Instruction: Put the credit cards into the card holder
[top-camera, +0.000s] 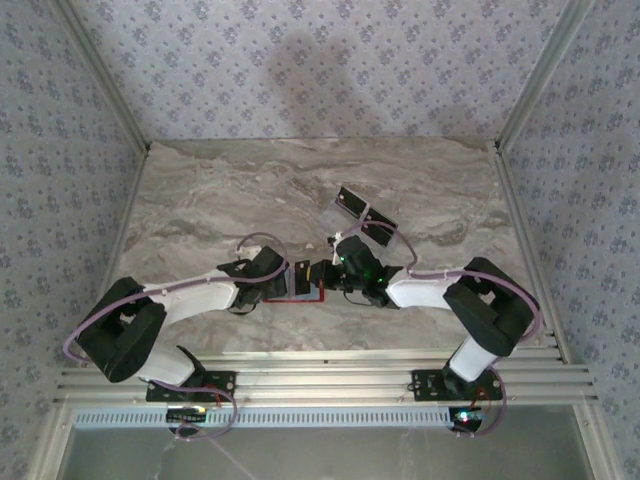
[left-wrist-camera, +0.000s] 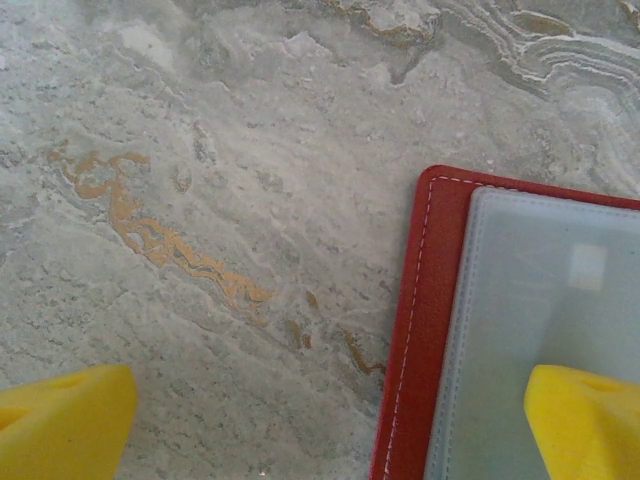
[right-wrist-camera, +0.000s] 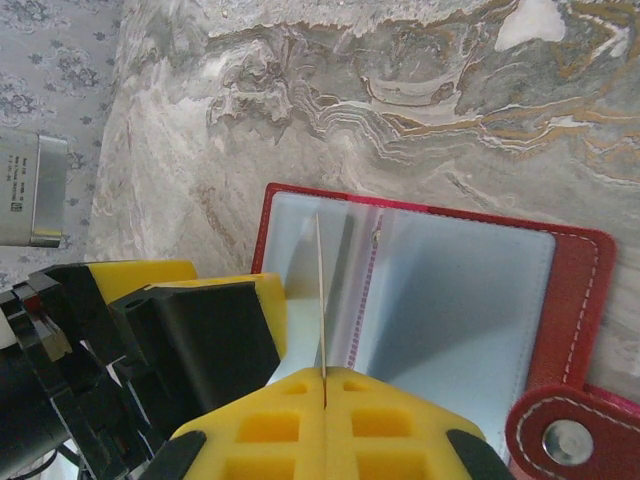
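The red card holder (right-wrist-camera: 585, 270) lies open on the marble, its grey plastic sleeves facing up and its snap tab (right-wrist-camera: 566, 441) at the lower right. My right gripper (right-wrist-camera: 325, 385) is shut on a credit card (right-wrist-camera: 320, 290), seen edge-on as a thin line. The card stands upright over the sleeves near the holder's fold. My left gripper (left-wrist-camera: 325, 425) is open; one yellow fingertip (left-wrist-camera: 585, 420) rests on the holder's sleeve (left-wrist-camera: 540, 300) and the other is over bare marble. From above, both grippers meet over the card holder (top-camera: 305, 296), left (top-camera: 283, 278) and right (top-camera: 318, 272). Two more credit cards (top-camera: 350, 201) lie behind the right arm.
Wallpapered walls and aluminium posts (top-camera: 530, 90) enclose the marble table (top-camera: 220, 190) on three sides. A ribbed metal rail (top-camera: 320, 375) runs along the near edge by the arm bases. There is free room on the table's back and left parts.
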